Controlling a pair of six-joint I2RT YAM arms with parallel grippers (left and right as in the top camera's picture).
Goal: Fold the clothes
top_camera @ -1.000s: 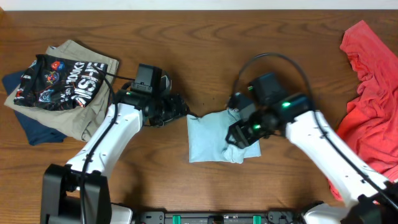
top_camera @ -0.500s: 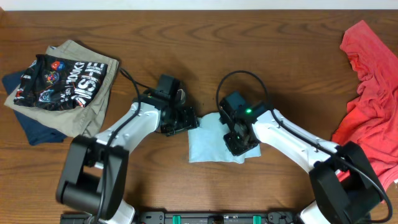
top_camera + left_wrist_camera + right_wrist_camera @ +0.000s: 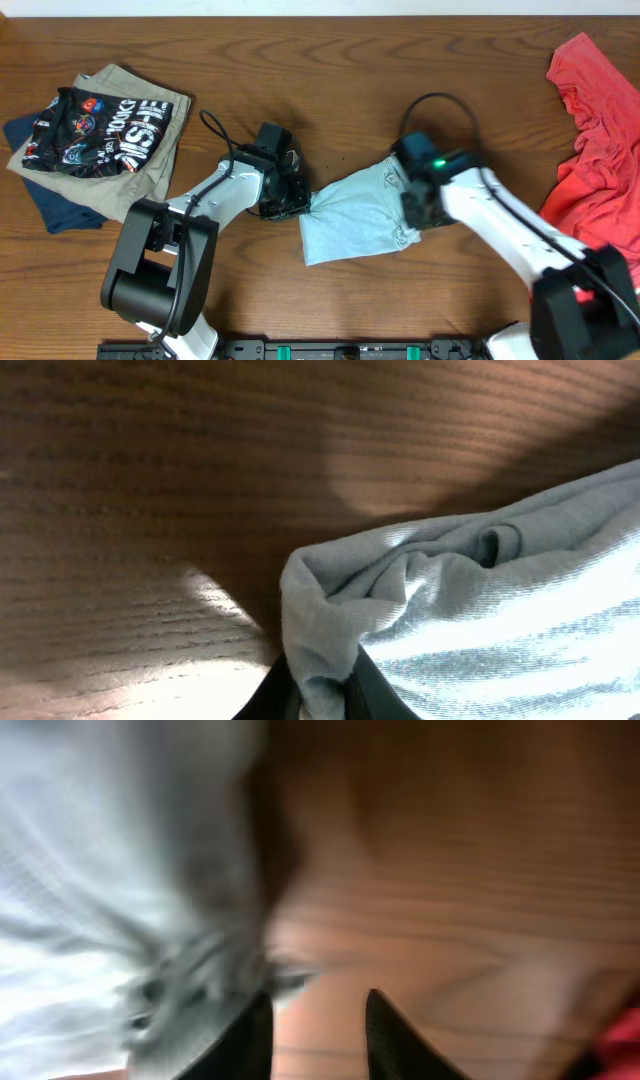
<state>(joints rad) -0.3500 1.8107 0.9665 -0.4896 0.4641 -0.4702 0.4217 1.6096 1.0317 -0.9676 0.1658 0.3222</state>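
A light blue garment (image 3: 355, 215) lies crumpled in the middle of the wooden table, stretched and tilted up toward the right. My left gripper (image 3: 303, 203) is shut on its bunched left edge. In the left wrist view, a fold of the garment (image 3: 480, 610) is pinched between the dark fingers of that gripper (image 3: 320, 695). My right gripper (image 3: 418, 210) sits at the garment's right edge. The right wrist view is blurred. In it the right gripper (image 3: 318, 1020) stands open over bare wood, with the garment (image 3: 110, 870) against the outside of its left finger.
A stack of folded clothes (image 3: 95, 140) lies at the far left, with black printed shorts on khaki and navy pieces. A red garment (image 3: 595, 150) is heaped along the right edge. Arm cables loop above the blue garment.
The left gripper has shut on the garment's left edge. The right gripper has moved right and its jaws are less wide open. The garment has been pulled wider and skewed from its compact rectangle.
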